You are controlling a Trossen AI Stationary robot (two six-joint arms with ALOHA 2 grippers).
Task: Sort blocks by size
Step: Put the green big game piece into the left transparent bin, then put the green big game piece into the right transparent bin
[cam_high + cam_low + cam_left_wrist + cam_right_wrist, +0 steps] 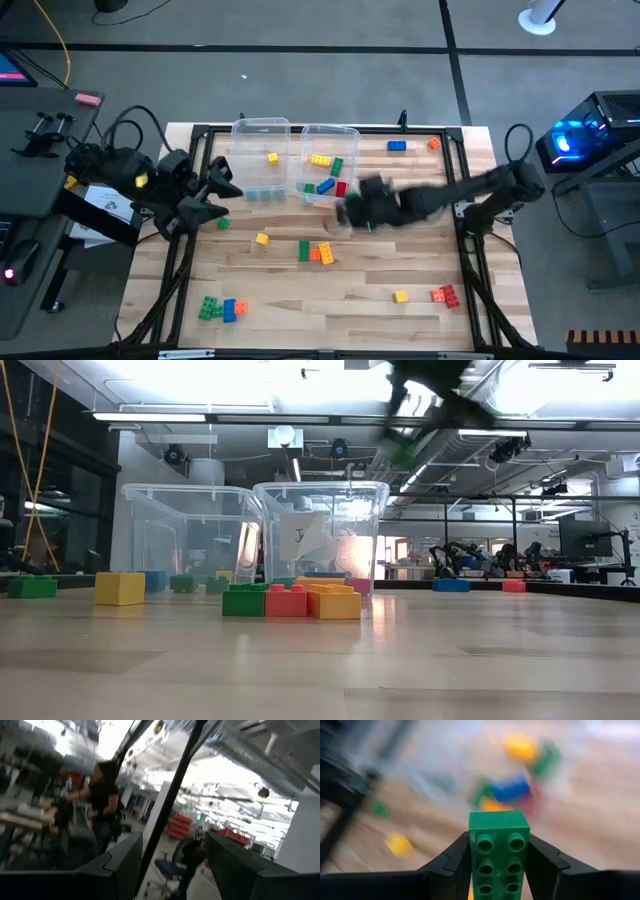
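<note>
My right gripper (350, 212) reaches from the table's right toward the middle, just in front of the right clear bin (328, 165), and is shut on a long green brick (499, 855). In the low view the right gripper (410, 415) and the brick (402, 452) are high above the table. My left gripper (222, 190) is moving, open and empty, at the table's left edge. Loose blocks lie on the table: a yellow one (262, 238), a green-orange row (317, 252), a green-blue group (222, 308). Both bins hold some blocks. My right gripper pinches the green brick's two long sides (472, 862) between its two fingers (451, 862). The brick lies along the fingers, studs facing the wrist camera, and its far end (499, 820) sticks out past the fingertips. It is lifted clear of the table.
The left clear bin (262, 155) stands beside the right one at the back middle. More blocks lie at the far right (397, 146) and near right (444, 294). A black frame (196, 130) runs round the table. A person shows in the room in the left wrist view (102, 805).
</note>
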